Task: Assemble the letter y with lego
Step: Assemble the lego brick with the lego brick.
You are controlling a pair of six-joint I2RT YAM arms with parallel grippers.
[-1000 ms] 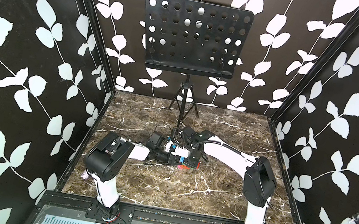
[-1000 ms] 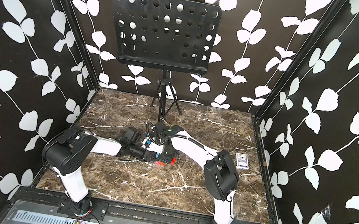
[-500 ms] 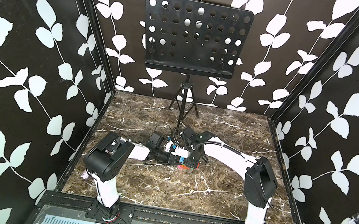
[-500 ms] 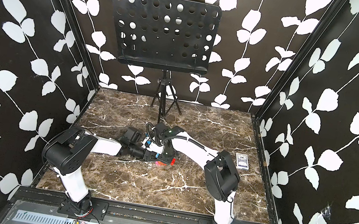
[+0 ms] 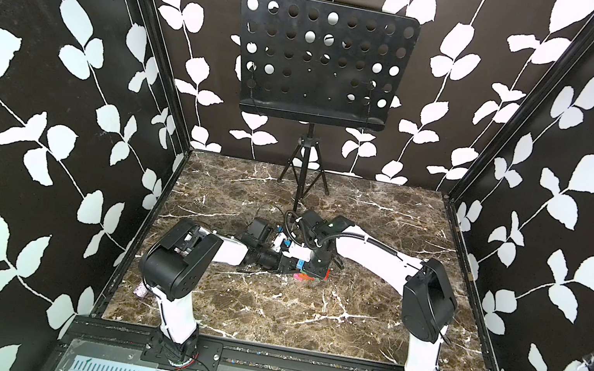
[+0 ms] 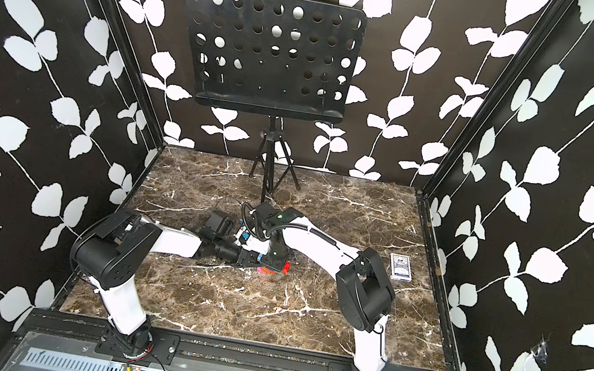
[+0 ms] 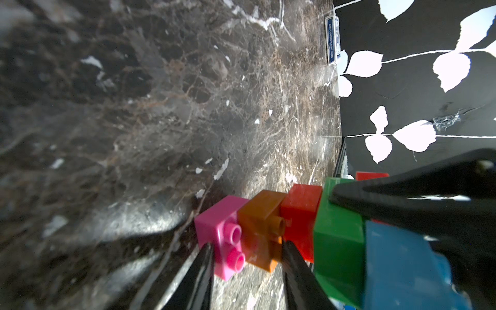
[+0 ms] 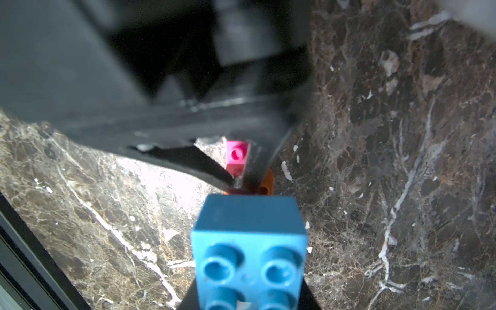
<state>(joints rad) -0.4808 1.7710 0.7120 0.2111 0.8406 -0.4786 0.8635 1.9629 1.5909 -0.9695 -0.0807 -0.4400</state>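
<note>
Clamped in left gripper (image 7: 247, 248): pink-and-orange stem (image 7: 257, 228) of small multicoloured studded-plastic letter y (image 5: 306, 277), low at mid-table; contact with brown marble table (image 5: 305, 318) unclear. Pinched shut in right gripper (image 8: 248, 296): light blue square tip brick (image 8: 249, 222), beside green bar (image 7: 338, 241). Could split at stud joints if pulled apart; could twist if squeezed askew; could drop on early release.

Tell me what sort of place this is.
Probably a staged robot test booth, not a home: a left arm and right arm bolted to a front rail, leaf-print walls boxing in a marble-look tabletop, and a music stand at the back.
</note>
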